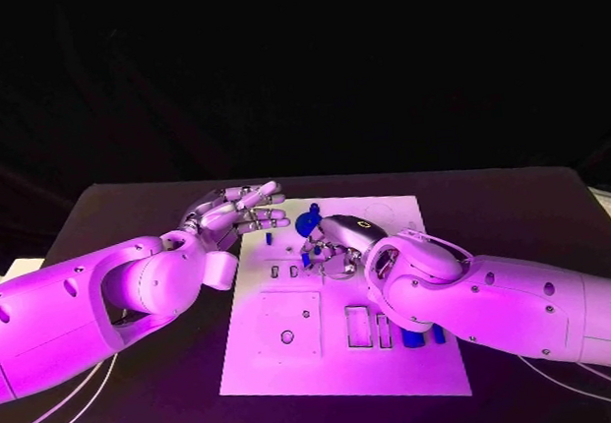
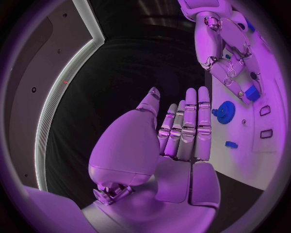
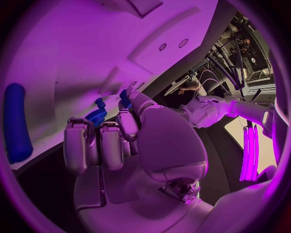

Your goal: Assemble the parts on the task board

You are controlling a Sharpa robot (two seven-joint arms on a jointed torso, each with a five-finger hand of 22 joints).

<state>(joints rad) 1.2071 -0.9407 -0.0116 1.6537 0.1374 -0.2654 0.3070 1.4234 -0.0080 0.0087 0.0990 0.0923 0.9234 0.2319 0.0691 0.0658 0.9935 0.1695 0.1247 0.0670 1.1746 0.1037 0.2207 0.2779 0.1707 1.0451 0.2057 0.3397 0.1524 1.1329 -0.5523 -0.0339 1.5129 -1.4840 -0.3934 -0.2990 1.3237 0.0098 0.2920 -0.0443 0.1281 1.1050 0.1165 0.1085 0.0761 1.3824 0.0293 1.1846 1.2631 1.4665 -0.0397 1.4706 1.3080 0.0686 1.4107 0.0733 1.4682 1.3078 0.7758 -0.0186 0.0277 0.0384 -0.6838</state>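
Note:
The white task board lies in the middle of the black table. My right hand hovers low over the board's far half with its fingers curled down, and it pinches a small blue part at its fingertips. The same part shows beside the thumb in the right wrist view. A blue gear stands on the board just beyond that hand, and the left wrist view has this gear too. My left hand floats thumb side up off the board's far left corner, its fingers straight and holding nothing.
Several long blue parts lie at the board's near right, next to rectangular slots. A square raised plate sits on the near left. A small blue piece lies on the board near the gear. Bare black table surrounds the board.

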